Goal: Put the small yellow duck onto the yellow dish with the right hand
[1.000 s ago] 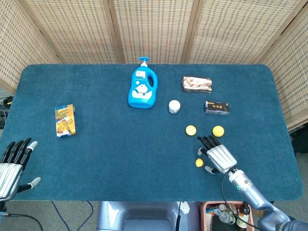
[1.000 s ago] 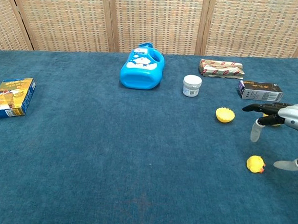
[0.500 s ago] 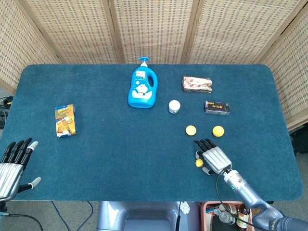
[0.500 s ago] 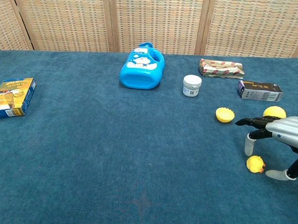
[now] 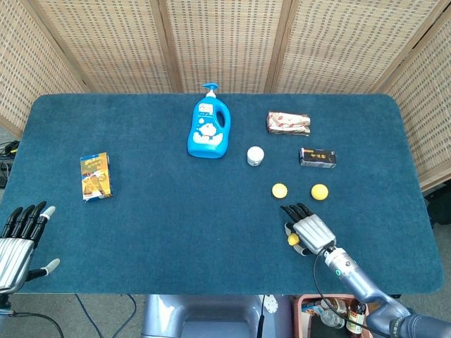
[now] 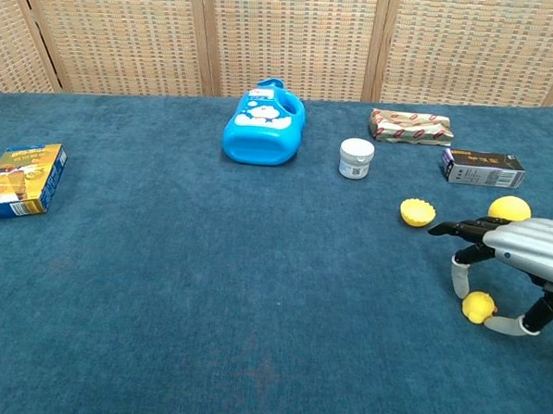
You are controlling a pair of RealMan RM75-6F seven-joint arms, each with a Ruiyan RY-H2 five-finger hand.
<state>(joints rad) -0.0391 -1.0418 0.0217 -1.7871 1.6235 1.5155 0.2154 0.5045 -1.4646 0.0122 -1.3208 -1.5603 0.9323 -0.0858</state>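
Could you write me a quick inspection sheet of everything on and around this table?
Surface: blue cloth table, flat.
Job's things: small yellow duck under the right robot hand; yellow dish apart, bare.
Clutter: blue bottle, white jar, foil packet, dark box, yellow ball, snack box.
Hands: right fingers bracket the duck, grip unclear; left robot hand open, at the table edge.
Cables: some below the front edge.
Surroundings: wicker screens.
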